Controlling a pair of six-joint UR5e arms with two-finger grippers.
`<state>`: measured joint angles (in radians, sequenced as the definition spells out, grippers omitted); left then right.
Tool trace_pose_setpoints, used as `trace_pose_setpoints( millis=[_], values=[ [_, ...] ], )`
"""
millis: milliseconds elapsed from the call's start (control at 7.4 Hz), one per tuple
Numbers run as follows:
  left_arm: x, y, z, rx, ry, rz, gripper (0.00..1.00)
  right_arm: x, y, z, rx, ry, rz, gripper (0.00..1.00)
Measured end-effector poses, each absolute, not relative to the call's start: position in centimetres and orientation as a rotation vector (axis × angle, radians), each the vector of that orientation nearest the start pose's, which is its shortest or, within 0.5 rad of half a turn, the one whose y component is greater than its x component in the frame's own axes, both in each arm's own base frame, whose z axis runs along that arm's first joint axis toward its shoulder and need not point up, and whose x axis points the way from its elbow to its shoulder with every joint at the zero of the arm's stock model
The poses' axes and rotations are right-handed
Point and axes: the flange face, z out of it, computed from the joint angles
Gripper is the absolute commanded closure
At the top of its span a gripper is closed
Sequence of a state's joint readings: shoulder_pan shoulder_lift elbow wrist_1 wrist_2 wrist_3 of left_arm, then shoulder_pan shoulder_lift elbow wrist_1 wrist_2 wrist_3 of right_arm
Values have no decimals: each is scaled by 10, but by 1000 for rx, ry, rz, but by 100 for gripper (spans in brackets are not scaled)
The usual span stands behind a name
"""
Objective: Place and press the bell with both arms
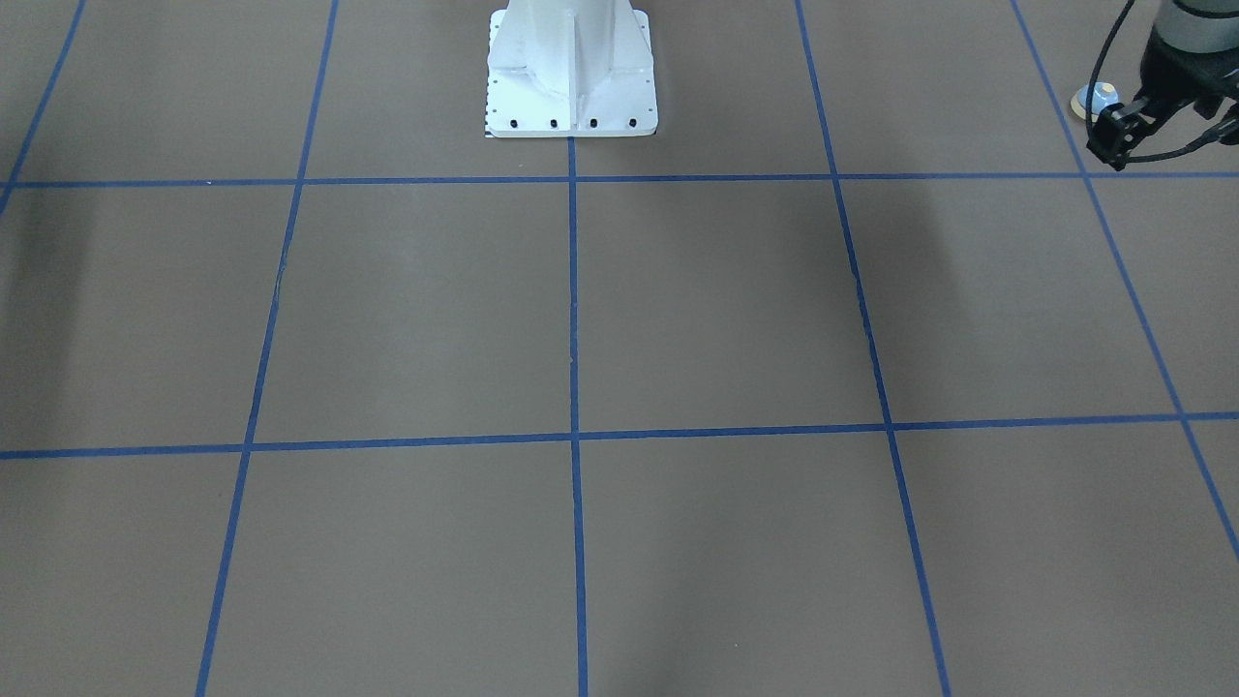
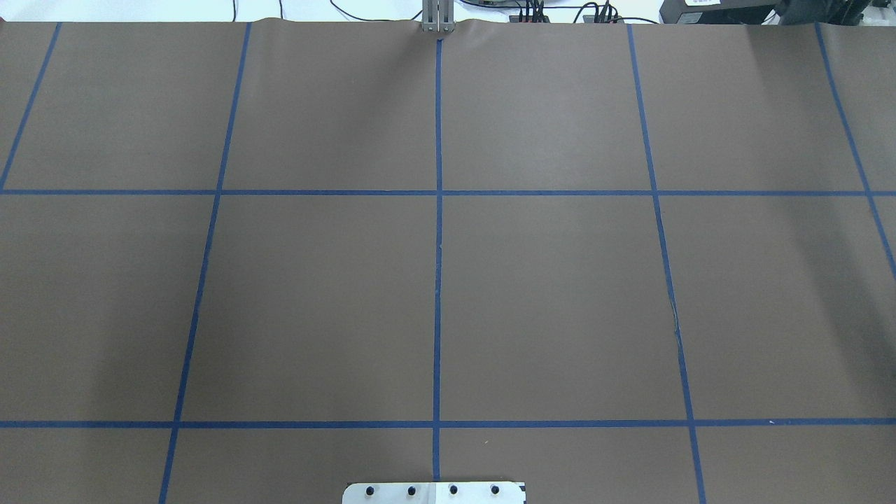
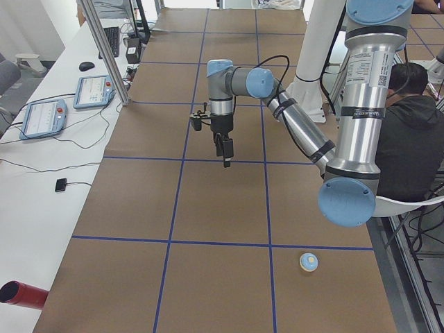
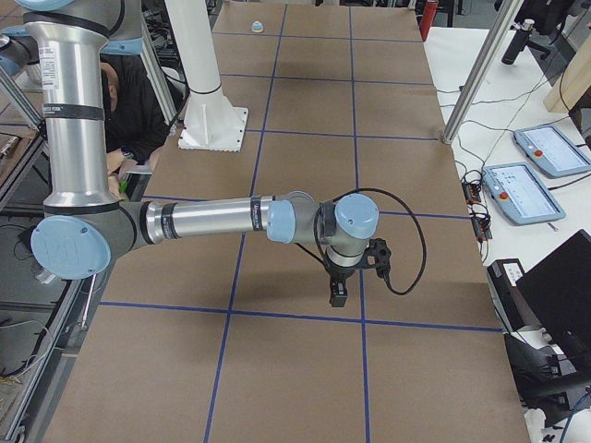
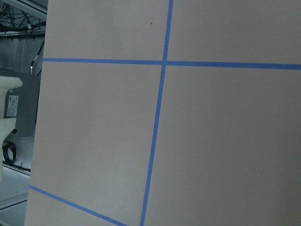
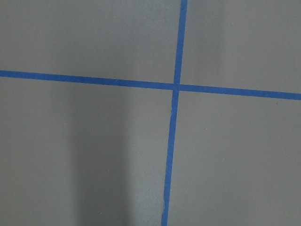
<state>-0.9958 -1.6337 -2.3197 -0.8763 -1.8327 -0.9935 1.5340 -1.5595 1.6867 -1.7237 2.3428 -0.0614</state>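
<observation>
Jaws on the left arm (image 3: 305, 132) and right arm (image 4: 203, 221): they are wide apart. The bell (image 3: 309, 261) sits at the tabletop's (image 3: 222, 208) left end, nearer the left arm's jaws.

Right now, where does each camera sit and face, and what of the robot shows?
Front-facing: across the table, facing the robot; pedestal, left arm.
Overhead: behind the robot, looking forward and down; pedestal foot only.
Exterior left: table's left end; left arm near.
Exterior right: right end; right arm near.
Left wrist: down on the table's edge; no body.
Right wrist: down on a tape crossing; no body.
Shared: both side views show the bell.
</observation>
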Motion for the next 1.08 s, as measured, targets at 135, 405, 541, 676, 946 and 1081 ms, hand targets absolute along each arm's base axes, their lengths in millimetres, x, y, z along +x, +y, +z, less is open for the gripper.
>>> trace_pose_setpoints(
  millis=[135, 405, 541, 676, 946, 1081],
  values=[
    [166, -385, 391, -121, 215, -495, 0, 46, -494, 611, -14, -772, -84, 0],
    [225, -337, 416, -149, 84, -660, 0, 46, -494, 611, -13, -772, -84, 0],
    [243, -309, 436, -156, 11, -723, 0, 46, -494, 611, -13, -772, -84, 0],
    [255, -277, 458, -146, -71, -778, 0, 46, -494, 611, -13, -772, -84, 0],
    [264, -224, 498, -95, -174, -886, 0, 46, -494, 611, -13, -772, -85, 0],
    [263, -201, 516, -73, -186, -948, 0, 46, -494, 611, -13, -772, -85, 0]
  ],
)
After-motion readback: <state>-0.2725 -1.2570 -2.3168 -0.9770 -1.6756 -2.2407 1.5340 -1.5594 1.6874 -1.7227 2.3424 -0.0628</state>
